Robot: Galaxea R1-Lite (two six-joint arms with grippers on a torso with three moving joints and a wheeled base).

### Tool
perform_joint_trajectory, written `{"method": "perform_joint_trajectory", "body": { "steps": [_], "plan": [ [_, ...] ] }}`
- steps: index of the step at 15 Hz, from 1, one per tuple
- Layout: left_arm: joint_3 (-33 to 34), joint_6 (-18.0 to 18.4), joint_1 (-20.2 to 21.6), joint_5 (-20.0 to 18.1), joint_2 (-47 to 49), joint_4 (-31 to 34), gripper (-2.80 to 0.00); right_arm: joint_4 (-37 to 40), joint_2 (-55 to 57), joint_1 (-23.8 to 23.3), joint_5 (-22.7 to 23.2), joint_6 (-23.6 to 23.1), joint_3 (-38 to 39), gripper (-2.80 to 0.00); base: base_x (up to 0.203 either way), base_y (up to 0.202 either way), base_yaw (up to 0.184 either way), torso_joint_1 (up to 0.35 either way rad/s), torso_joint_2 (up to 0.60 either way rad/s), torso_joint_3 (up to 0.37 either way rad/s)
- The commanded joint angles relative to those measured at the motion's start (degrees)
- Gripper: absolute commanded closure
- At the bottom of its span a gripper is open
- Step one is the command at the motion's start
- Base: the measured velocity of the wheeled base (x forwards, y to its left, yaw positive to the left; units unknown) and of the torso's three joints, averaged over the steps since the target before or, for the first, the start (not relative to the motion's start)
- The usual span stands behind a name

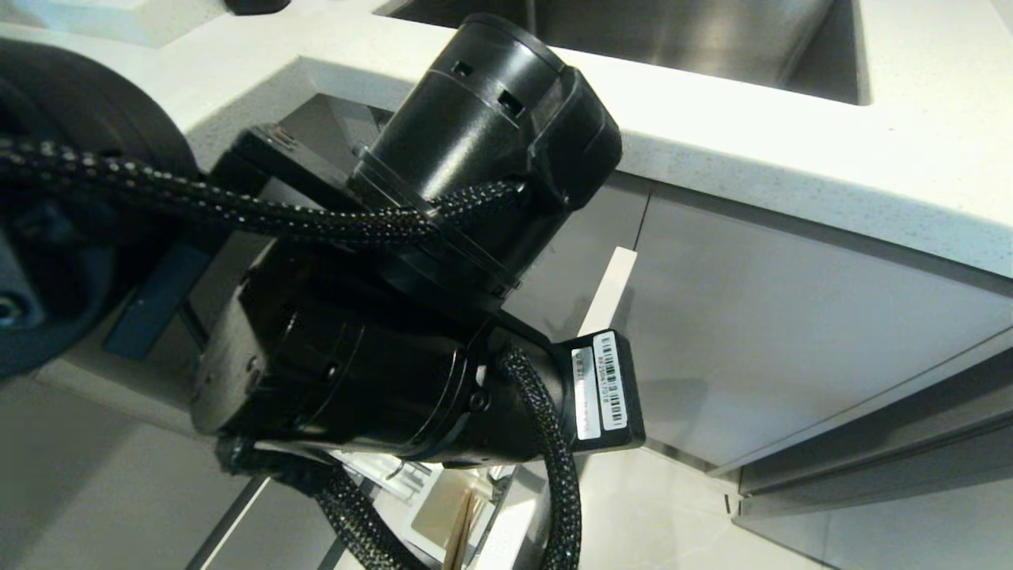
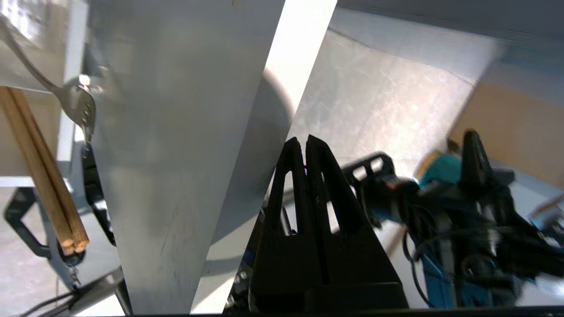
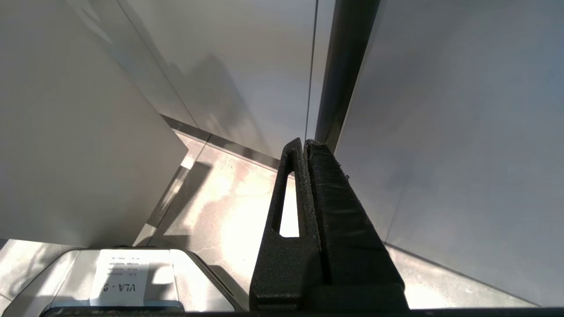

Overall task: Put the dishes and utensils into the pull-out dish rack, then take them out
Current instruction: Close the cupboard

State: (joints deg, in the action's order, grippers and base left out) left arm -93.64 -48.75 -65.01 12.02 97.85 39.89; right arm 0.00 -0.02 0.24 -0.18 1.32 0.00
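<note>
In the left wrist view, a pair of light wooden chopsticks (image 2: pixel 42 171) stands in the white plastic utensil caddy (image 2: pixel 66 110) of the pull-out dish rack. Their blunt ends point toward the camera. Just beside them sits a slim silver metal utensil (image 2: pixel 75 103), handle down in the same caddy (its tip looks split like a fork, though the task calls it a spoon). They stand on end like this so water can run off and so each one is easy to pick out.

Next comes the rack's pale grey front panel (image 2: pixel 176 145), seen edge-on with its white edge (image 2: pixel 282 114) showing. That suggests the rack is pulled out from the cabinet.

Right of the panel is the black left gripper (image 2: pixel 305 143). Its two fingers are pressed together and pinch nothing. It sits near the panel's edge, on the outer side, away from the utensils. It is likely there to push or pull the panel, but that is only a guess.

In the head view the big black left arm (image 1: pixel 411 317) hides most of the rack. The chopsticks and parts of the caddy and front panel peek out below it.

The black right gripper (image 3: pixel 304 147) is parked low by the grey cabinet doors (image 3: pixel 440 132), fingers pressed together and empty.

The white bowl and pink plate are not in view.
</note>
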Motion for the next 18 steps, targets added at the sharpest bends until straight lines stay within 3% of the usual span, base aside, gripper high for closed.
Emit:
{"method": "perform_joint_trajectory", "body": {
  "steps": [1,8,13,18],
  "plan": [
    [0.0,-0.1,0.1,3.7,0.2,0.8,0.00,0.0,0.0,0.0,0.0,0.0,0.1,0.00,0.000,0.000,0.000,0.000,0.00,0.000],
    [0.0,0.9,0.1,14.7,0.2,2.1,0.00,0.0,0.0,0.1,0.0,0.0,0.1,0.00,0.000,0.000,0.000,0.000,0.00,0.000],
    [0.1,2.1,2.3,27.6,0.1,4.0,0.00,0.0,0.0,0.0,0.0,0.0,0.1,0.00,0.000,0.000,0.000,0.000,0.00,0.000],
    [0.4,3.7,5.7,33.7,-0.3,4.1,0.00,0.0,0.0,0.0,0.0,0.0,0.1,0.00,0.000,0.000,0.000,0.000,0.00,0.000]
  ]
}}
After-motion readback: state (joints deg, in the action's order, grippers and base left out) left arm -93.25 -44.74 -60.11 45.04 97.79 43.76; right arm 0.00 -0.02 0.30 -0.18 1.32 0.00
